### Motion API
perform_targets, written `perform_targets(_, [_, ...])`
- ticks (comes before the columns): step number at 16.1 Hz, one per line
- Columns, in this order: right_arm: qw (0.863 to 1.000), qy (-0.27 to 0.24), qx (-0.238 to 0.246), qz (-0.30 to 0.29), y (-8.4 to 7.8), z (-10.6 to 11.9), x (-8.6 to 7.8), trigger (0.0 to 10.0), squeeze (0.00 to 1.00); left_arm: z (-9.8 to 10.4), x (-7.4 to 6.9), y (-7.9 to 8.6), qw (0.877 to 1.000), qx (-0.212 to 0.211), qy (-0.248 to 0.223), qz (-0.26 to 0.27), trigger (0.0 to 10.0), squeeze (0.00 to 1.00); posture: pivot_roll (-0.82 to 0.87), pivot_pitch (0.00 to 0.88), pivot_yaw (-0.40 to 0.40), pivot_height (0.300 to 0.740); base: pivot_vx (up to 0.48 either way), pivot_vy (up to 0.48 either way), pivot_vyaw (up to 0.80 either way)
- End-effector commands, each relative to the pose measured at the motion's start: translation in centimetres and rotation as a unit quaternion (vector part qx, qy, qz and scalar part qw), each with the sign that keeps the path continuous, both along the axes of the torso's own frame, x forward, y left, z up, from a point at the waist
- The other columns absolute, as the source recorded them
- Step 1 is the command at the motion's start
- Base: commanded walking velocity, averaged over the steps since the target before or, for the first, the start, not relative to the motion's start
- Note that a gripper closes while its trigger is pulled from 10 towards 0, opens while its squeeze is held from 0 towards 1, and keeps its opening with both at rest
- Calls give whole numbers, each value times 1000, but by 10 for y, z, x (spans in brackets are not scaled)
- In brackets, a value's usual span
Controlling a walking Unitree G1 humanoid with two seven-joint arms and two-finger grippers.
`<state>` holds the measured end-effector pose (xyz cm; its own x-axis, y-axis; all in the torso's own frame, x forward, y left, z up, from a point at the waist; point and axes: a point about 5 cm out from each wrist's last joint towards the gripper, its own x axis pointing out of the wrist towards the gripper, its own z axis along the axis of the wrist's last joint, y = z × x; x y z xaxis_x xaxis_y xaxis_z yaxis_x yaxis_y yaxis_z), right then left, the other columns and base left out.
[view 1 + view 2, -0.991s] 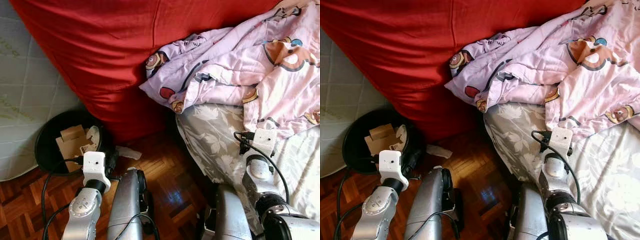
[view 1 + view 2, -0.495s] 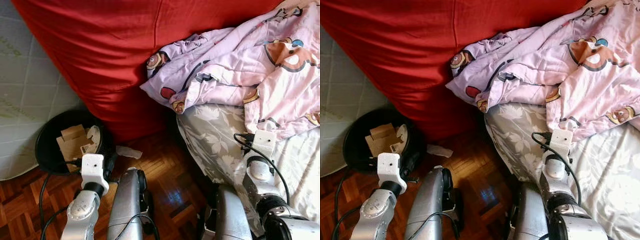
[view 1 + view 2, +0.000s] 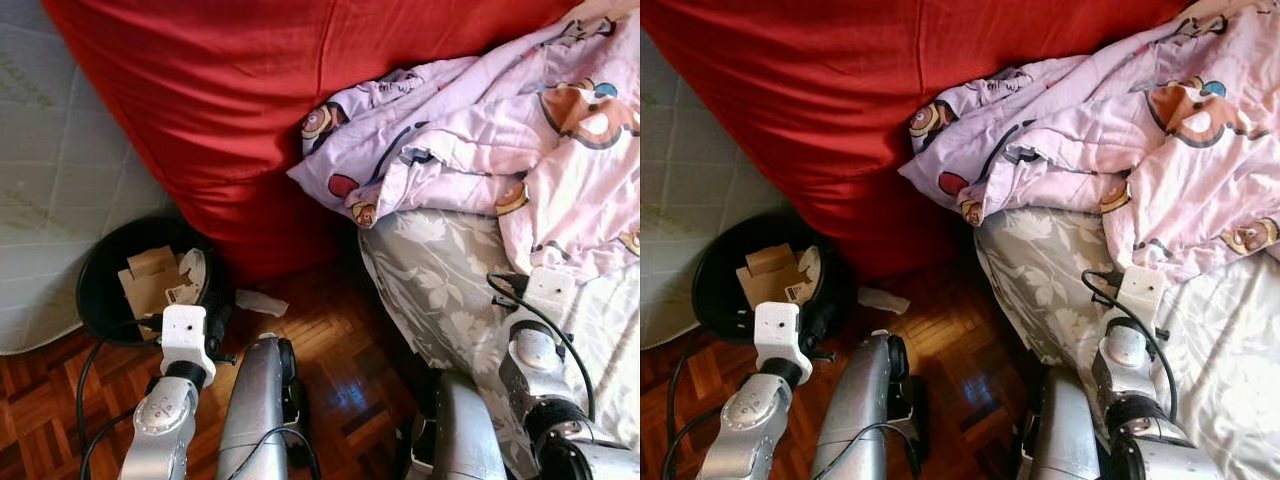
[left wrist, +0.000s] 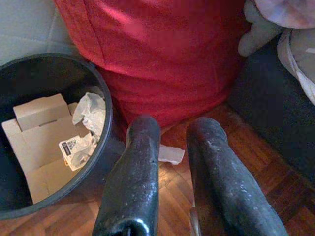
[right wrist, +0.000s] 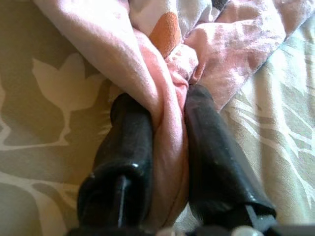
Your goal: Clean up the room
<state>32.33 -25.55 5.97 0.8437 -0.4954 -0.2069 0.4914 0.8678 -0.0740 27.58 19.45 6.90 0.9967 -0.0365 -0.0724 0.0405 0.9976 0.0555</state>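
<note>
- The right gripper (image 5: 167, 162), down at five o'clock in the head views, is pinching a fold of the pink duvet (image 3: 560, 160) between its two black fingers (image 5: 123, 147); the jaws are closed down tight on the cloth, which is bunching up between them. My guess is that it has taken the hem so the cover can be drawn flat.
- It is working right at the duvet's near edge, where the pink cloth is giving way to the grey leaf-print sheet (image 3: 430, 280) underneath.
- The left gripper (image 4: 172, 162), at seven o'clock, is hovering over the parquet floor (image 3: 340, 350) with nothing between its fingers, which are standing only slightly parted. It is probably waiting while the other arm works.
- Just beyond it, a scrap of white paper (image 3: 260, 301) is lying on the floor beside the bin, likely a piece that missed.
- The black bin (image 3: 96, 290), at nine o'clock, is holding flattened cardboard (image 3: 150, 280) and crumpled paper, and is sitting against a pale quilted mattress (image 3: 50, 150).
- Farther off, at twelve o'clock, a red cover (image 3: 250, 110) is hanging down to the floor.
- The duvet is lying rumpled from one to three o'clock, so the bed looks far from made.
</note>
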Motion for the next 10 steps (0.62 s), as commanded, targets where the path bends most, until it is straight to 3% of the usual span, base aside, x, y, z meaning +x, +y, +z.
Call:
perform_targets(1, [998,36,33,-27,-8,-25,-21,0,0,-10,-5,6,1000,11,21,9,10000,0,99,345,76,582,0,0,0])
perform_targets(6, [999,-4,48,24,8,-29,-25,0,0,-10,7,-3,1000,11,17,-1,10000,0,58,286,69,582,0,0,0])
perform_targets(7, [998,-19,46,37,13,-29,-27,3569,0,-10,10,-5,1000,8,16,-1,10000,0,52,274,66,582,0,0,0])
perform_targets(8, [997,-31,58,42,16,-29,-27,10000,0,-11,12,-6,1000,7,16,-1,10000,0,42,259,63,582,0,0,0])
perform_targets(10, [992,-60,66,94,33,-27,-28,10000,0,-14,14,-6,1000,6,21,0,10000,0,27,241,62,582,0,0,0])
